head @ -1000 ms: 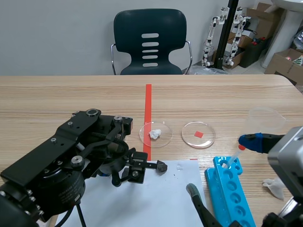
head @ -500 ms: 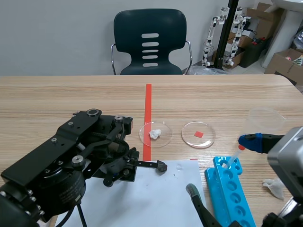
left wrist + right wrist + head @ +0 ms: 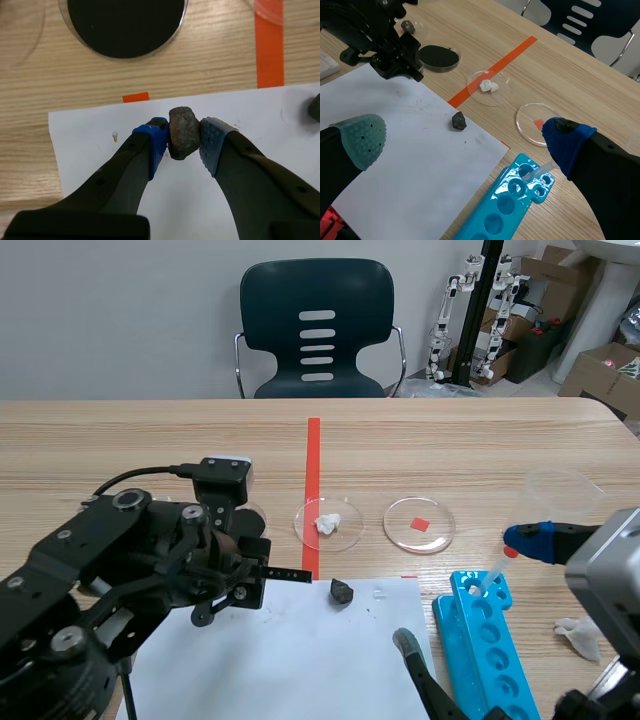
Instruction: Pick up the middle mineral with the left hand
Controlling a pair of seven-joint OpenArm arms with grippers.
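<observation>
Sitting pinched in left claw (image 3: 183,142): mineral (image 3: 184,131)

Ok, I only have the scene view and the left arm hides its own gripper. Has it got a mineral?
Observer: Yes. The left wrist view shows the left gripper shut on a brownish mineral, pressed between its blue pads over the white paper.
Operator: Is that the dark stone I can see on the paper?
Observer: No. That dark stone lies apart from the gripper, off to its side on the same paper.
Operator: Anything hidden behind the arm?
Observer: A clear dish filled with black material stands ahead of the gripper, on the bare wood past the paper's edge.
</observation>
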